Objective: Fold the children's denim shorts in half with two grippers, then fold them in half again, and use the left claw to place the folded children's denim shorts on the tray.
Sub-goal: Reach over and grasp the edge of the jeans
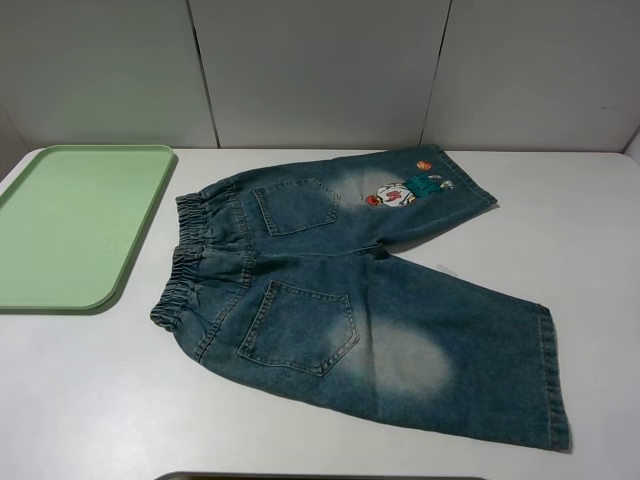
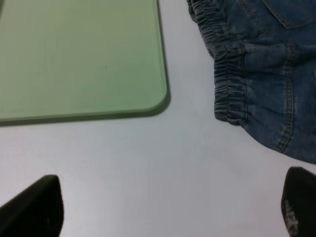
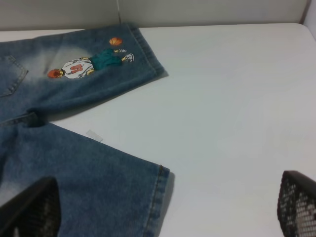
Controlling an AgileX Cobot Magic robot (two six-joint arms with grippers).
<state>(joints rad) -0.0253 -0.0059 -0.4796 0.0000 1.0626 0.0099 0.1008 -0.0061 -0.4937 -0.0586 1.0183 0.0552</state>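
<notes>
The children's denim shorts [image 1: 350, 300] lie flat and unfolded on the white table, waistband toward the left, legs spread to the right, back pockets up. A cartoon figure print [image 1: 405, 188] marks the far leg. The pale green tray [image 1: 75, 225] sits empty at the left. Neither arm shows in the exterior high view. In the left wrist view the left claw [image 2: 170, 210] is open over bare table, between the tray's corner [image 2: 148, 94] and the elastic waistband [image 2: 227, 84]. In the right wrist view the right gripper [image 3: 163, 210] is open above the near leg's hem [image 3: 158, 192].
The white table [image 1: 560, 220] runs to a pale panelled wall behind. A dark curved edge [image 1: 250, 476] shows at the table's front. A small white tag [image 3: 94, 135] lies between the two legs.
</notes>
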